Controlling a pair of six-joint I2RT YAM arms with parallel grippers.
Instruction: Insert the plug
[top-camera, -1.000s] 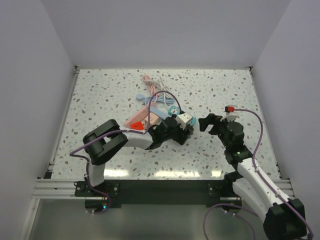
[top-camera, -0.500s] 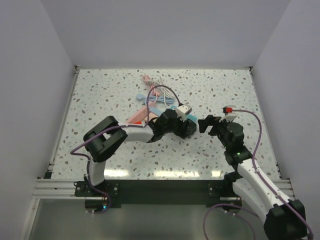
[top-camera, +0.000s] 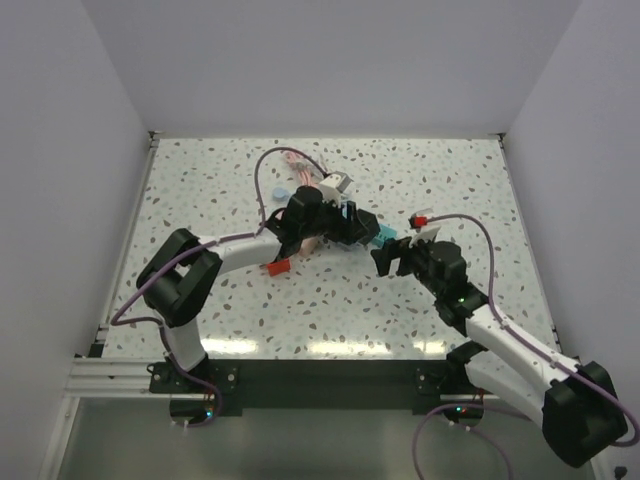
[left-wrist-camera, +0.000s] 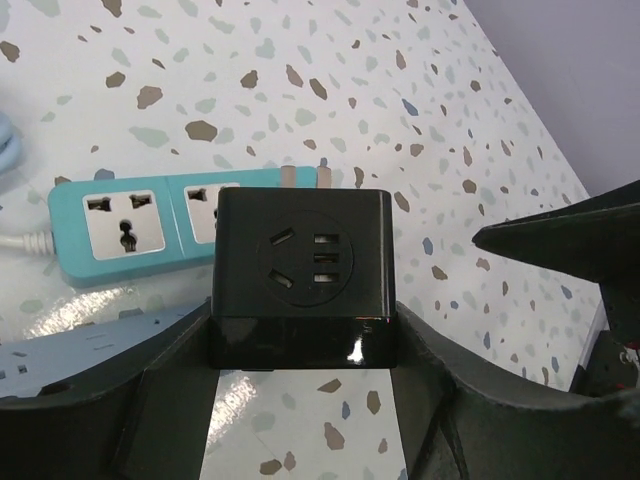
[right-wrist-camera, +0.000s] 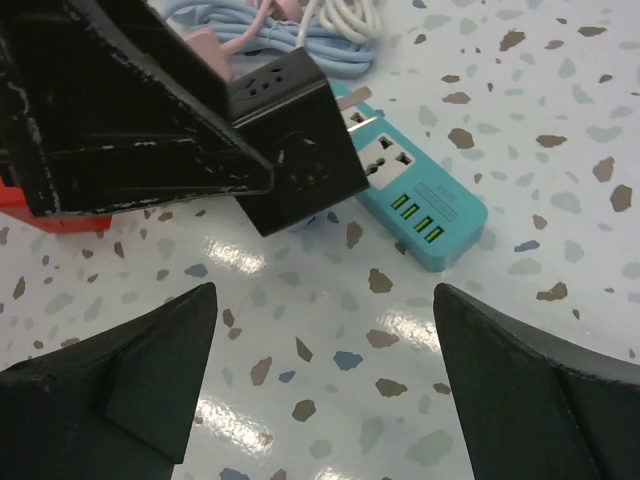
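Since a second ago the left gripper has swung from mid-table toward 11 o'clock, and the right gripper has slid in toward 9 o'clock. A teal power strip now shows between them.

The left gripper's fingers are clamped on the two sides of a black plug cube, held above the table. Its metal prongs point away from the wrist camera. In that view the power strip lies flat at about 9 o'clock of the cube, sockets up. The two look apart, though the cube hides the strip's near end.

The right gripper is spread wide and holds nothing. It hovers well above the table with the strip at its 1 o'clock in its own view. A tangle of cables lies at the strip's 10 o'clock.

I judge this to be the approach to a handover: plug grasped, not yet seated. The next move probably calls for closing the right gripper on the cube and then letting go with the left. The right gripper would then hold the plug alone.
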